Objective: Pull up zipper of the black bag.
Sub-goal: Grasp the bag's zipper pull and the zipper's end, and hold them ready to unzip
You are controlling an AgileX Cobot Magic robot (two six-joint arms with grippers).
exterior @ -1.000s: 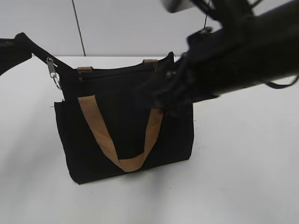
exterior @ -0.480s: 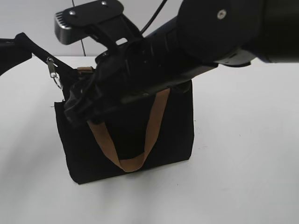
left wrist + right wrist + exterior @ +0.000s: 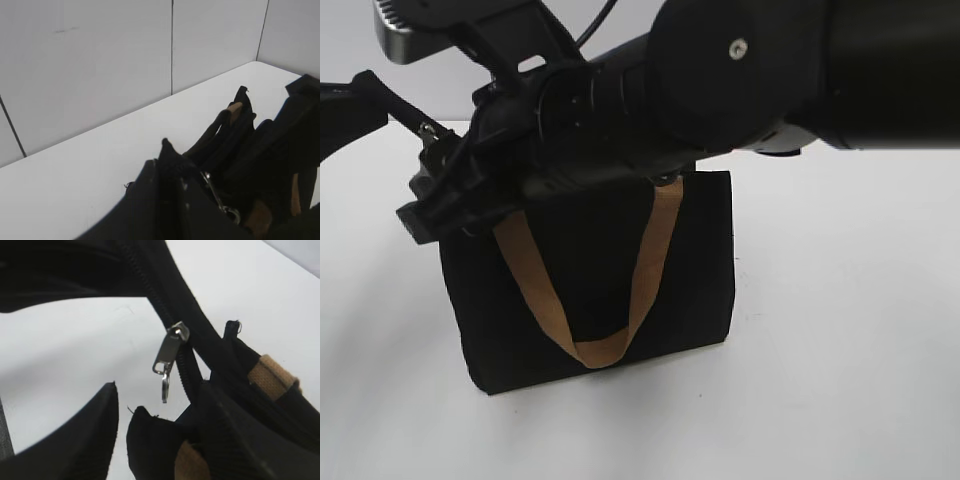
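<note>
The black bag [image 3: 690,270] stands upright on the white table, a tan handle loop [image 3: 590,350] hanging down its front. Its zipper [image 3: 150,287] runs up to the left as a taut strip, with the silver pull tab [image 3: 170,347] and ring hanging from it. The tab also shows in the exterior view [image 3: 427,130] and the left wrist view [image 3: 215,192]. My left gripper [image 3: 167,160] is shut on the zipper's end strip at the far left [image 3: 365,85]. My right gripper [image 3: 160,390] is open just below the pull tab, over the bag's upper left corner [image 3: 425,215]. It does not touch the tab.
The white table [image 3: 840,380] spreads around the bag. A grey panelled wall [image 3: 100,65] stands behind it. My right arm [image 3: 750,70] crosses over the bag's top and hides the opening in the exterior view.
My right arm has swung left across the bag, bringing its gripper from the bag's upper right to its upper left corner by the pull tab. The left gripper and bag stay put.
</note>
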